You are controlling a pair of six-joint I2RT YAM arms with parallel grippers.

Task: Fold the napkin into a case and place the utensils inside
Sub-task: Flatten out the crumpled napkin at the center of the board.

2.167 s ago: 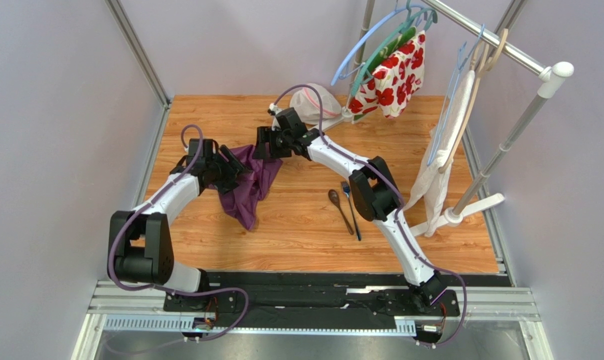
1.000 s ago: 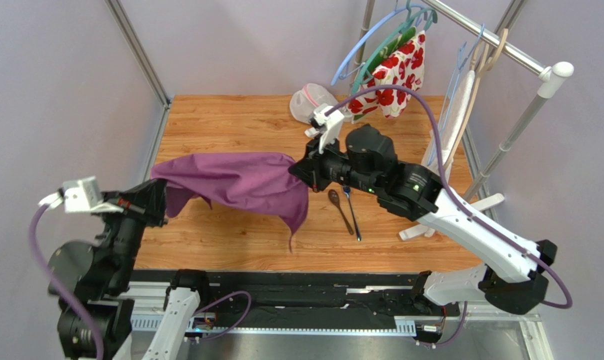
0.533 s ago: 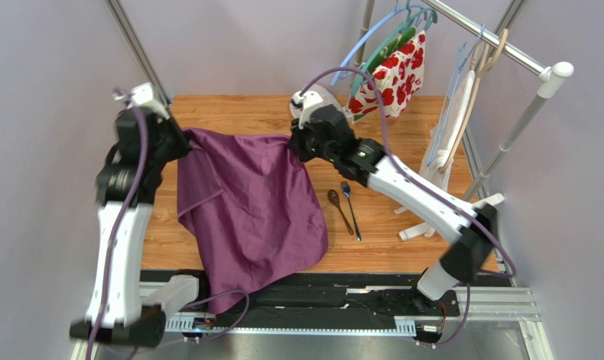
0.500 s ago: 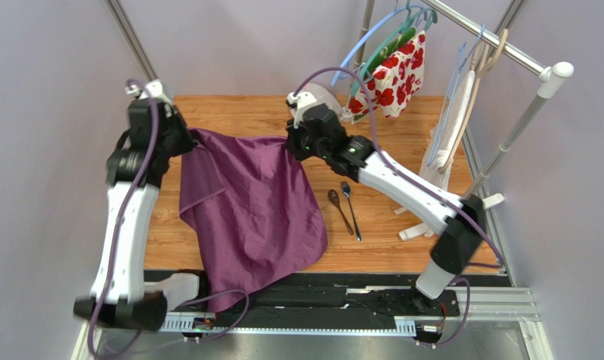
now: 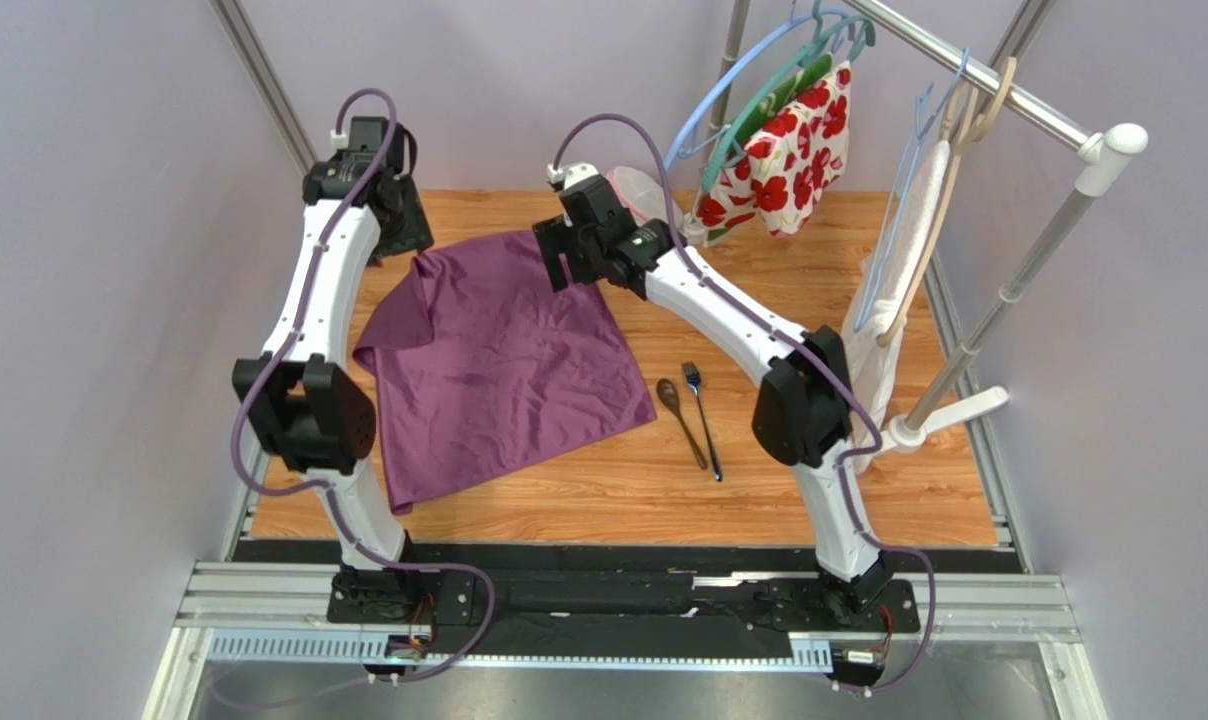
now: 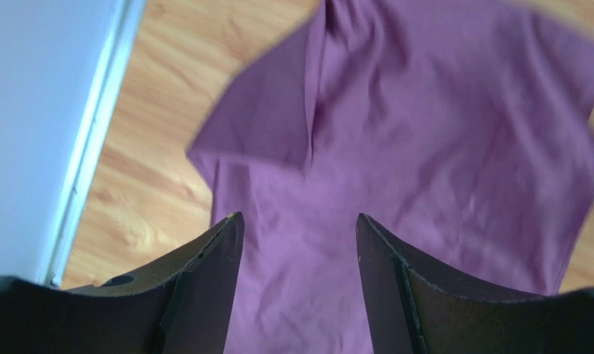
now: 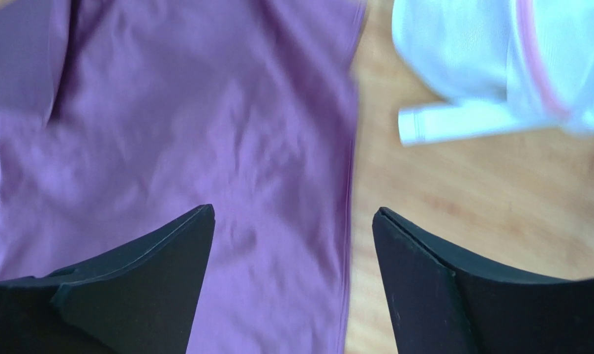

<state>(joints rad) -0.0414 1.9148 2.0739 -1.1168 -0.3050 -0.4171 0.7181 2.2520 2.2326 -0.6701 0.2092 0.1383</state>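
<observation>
The plum napkin [image 5: 498,368] lies spread out flat on the wooden table [image 5: 806,300], with its far left corner flipped over onto itself [image 6: 267,125]. My left gripper [image 5: 404,233] hovers open above that far left corner, nothing between its fingers [image 6: 298,219]. Over the far right edge of the napkin [image 7: 204,110] hangs my right gripper [image 5: 562,258], open and empty as well [image 7: 292,211]. The utensils, a dark spoon [image 5: 673,408] and a second slim one [image 5: 699,405], lie side by side just right of the napkin.
A white mesh pouch with pink trim [image 5: 640,195] [image 7: 499,66] sits right behind the right gripper. At the back right stands a clothes rack [image 5: 1016,105] with hangers, a red-flowered cloth [image 5: 783,150] and a white cloth [image 5: 881,330]. Its foot [image 5: 948,417] rests near the utensils.
Both grippers carried the napkin up and out toward the far side, laid it flat and let go of its far corners. Both now stand open above it.
</observation>
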